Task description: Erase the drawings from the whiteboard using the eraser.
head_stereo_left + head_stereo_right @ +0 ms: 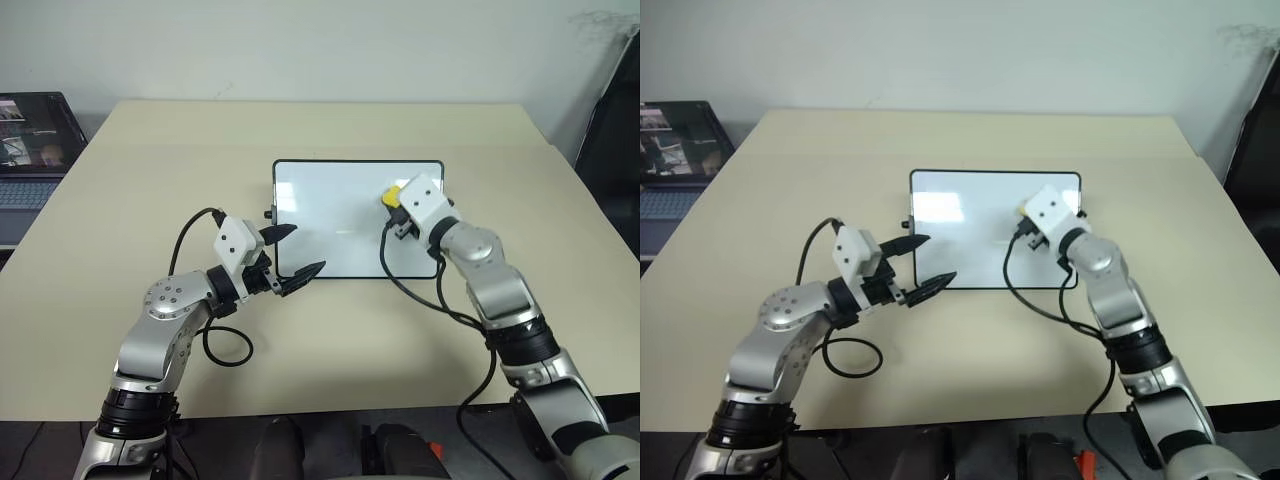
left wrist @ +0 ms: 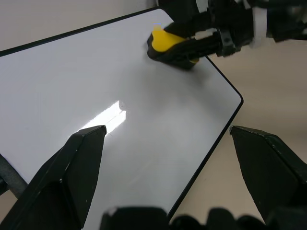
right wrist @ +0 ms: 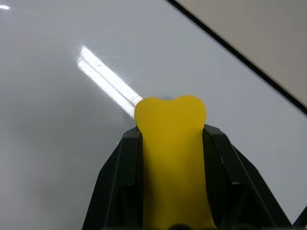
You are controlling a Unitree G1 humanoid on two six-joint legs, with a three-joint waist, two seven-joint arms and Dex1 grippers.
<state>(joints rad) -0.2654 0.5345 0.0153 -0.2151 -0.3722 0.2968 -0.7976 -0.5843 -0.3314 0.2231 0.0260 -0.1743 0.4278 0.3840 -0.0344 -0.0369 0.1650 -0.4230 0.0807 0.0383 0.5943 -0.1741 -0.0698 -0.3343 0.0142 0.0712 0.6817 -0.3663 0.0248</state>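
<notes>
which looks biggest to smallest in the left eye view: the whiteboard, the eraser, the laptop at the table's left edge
1. whiteboard, clearly the largest.
2. laptop, partly cut off by the picture's edge and farther away, so its real size is unsure.
3. eraser, a small yellow bit showing at the right gripper.

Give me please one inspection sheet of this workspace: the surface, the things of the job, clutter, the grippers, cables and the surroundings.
Surface: beige table, bare around the board.
Job's things: whiteboard lies flat mid-table; no drawings seen on it; yellow eraser over its right part.
Clutter: nothing seen.
Grippers: right gripper, jaws shut on the eraser; left gripper, jaws open, at the board's left near corner, holding nothing.
Cables: black cable loops on the table by the left arm; another black cable hangs from the right wrist across the board's near edge.
Surroundings: open laptop to the left beyond the table; pale wall behind.
</notes>
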